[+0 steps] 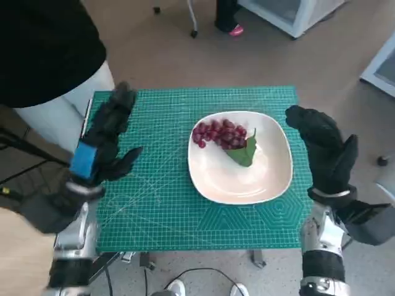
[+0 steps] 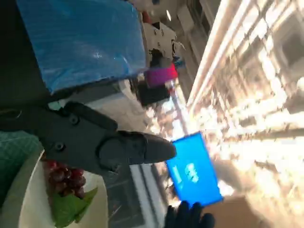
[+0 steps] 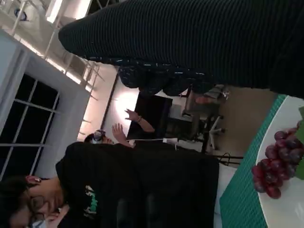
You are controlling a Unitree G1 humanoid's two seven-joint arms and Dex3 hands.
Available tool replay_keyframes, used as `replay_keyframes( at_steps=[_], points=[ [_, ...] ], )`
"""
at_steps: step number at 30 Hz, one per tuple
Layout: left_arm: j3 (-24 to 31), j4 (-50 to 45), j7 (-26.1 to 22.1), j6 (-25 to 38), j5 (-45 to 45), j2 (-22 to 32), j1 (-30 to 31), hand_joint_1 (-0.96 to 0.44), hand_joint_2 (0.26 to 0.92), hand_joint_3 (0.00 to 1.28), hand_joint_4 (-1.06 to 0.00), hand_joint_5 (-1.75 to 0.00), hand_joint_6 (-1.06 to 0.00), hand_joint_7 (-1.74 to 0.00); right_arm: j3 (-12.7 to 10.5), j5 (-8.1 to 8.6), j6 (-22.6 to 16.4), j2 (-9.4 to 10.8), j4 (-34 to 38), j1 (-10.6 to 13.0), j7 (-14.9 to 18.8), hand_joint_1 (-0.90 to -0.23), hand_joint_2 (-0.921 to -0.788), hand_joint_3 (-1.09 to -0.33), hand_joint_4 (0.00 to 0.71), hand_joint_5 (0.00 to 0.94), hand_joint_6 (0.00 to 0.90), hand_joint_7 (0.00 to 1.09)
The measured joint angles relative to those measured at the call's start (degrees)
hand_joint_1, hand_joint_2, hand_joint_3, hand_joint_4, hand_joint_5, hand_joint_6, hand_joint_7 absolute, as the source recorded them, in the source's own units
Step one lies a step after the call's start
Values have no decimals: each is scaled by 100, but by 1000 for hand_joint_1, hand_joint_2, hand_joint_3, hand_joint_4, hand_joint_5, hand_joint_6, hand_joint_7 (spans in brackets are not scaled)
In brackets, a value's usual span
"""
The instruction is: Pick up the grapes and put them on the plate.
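Observation:
A bunch of red grapes with a green leaf lies on the white plate, toward its far left part. The plate stands on the green cutting mat. My left hand hovers over the mat's left side, fingers spread, holding nothing. My right hand is at the plate's right edge, fingers apart and empty. The left wrist view shows the grapes and leaf on the plate past my fingers. In the right wrist view the grapes lie on the plate.
A person in a black top stands close at the table's far left corner, and shows in the right wrist view as a person. White cabinets stand at the far right. Cables lie on the floor by the table's near edge.

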Motion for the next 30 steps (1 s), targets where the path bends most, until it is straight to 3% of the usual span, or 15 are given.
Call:
replay_keyframes(
  at_steps=[11, 30],
  points=[
    [46, -726, 361, 174, -89, -362, 479, -404, 921, 287, -169, -35, -229, -96, 15, -77, -51, 9, 55, -27, -1, -419, -921, -500, 607, 4, 515, 10],
    [-20, -850, 451, 174, 113, -580, 536, -403, 921, 292, -169, -22, -200, -130, 4, -77, -51, -22, 134, -63, 21, -422, -921, -500, 608, 2, 516, 8]
  ],
)
